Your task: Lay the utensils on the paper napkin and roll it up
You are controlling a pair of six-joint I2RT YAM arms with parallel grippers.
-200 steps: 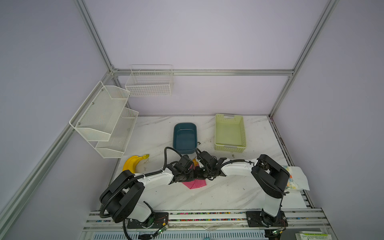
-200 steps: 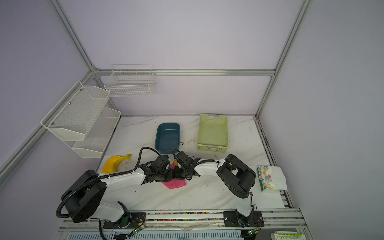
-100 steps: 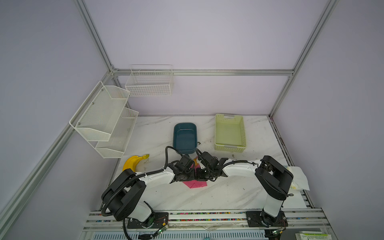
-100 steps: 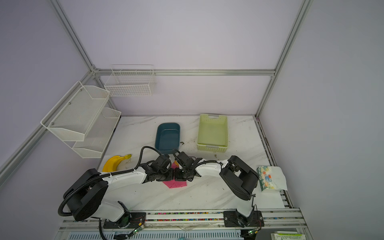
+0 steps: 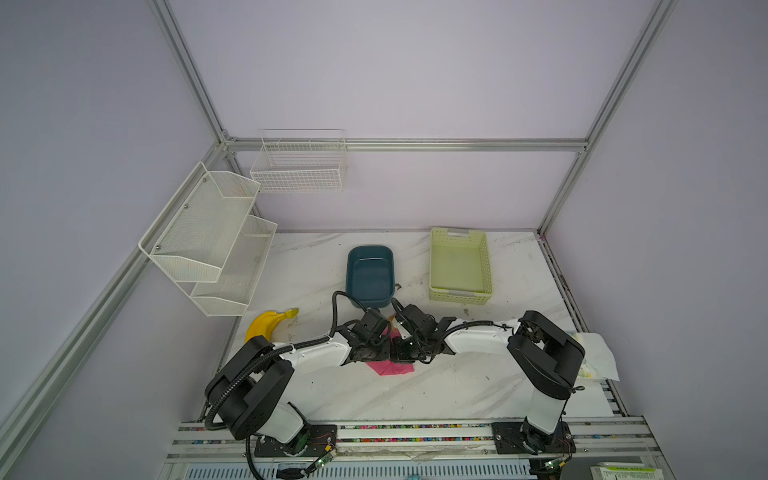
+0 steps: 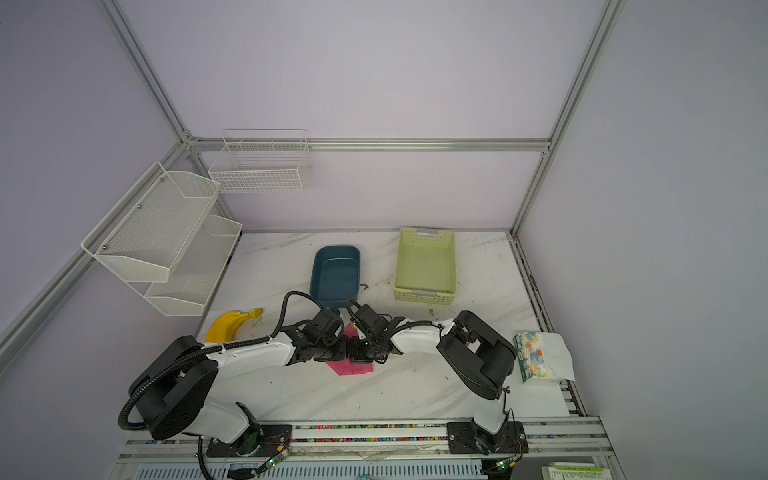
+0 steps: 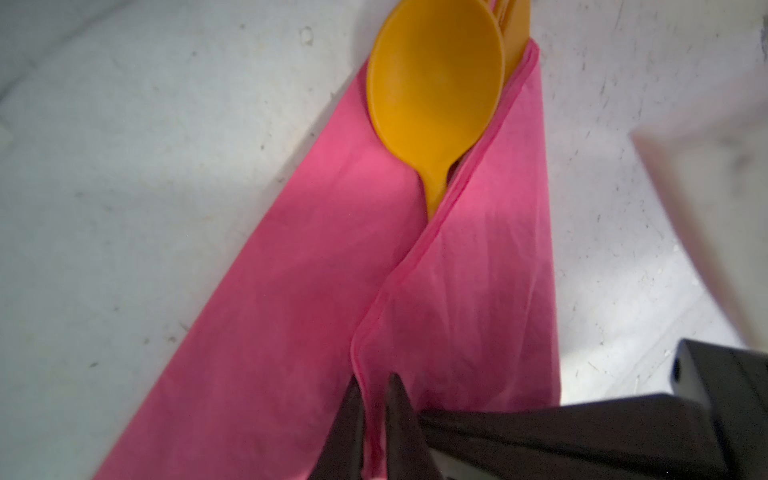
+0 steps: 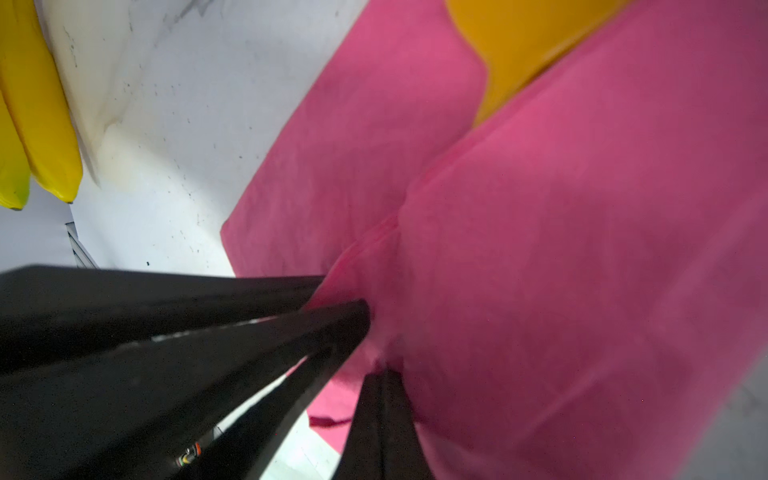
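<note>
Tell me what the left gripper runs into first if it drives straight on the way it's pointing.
The paper napkin: its folded edge sits between the fingertips of the left gripper. Farther along that line the spoon lies with its handle in the fold, though depth there is unclear.

Left arm (image 5: 320, 357), right arm (image 5: 478, 341): white shells, bulky black joints. Black corrugated cable (image 5: 253, 365) along the left one. Left gripper (image 7: 374, 384): slim black tapered fingers (image 7: 401, 415).
</note>
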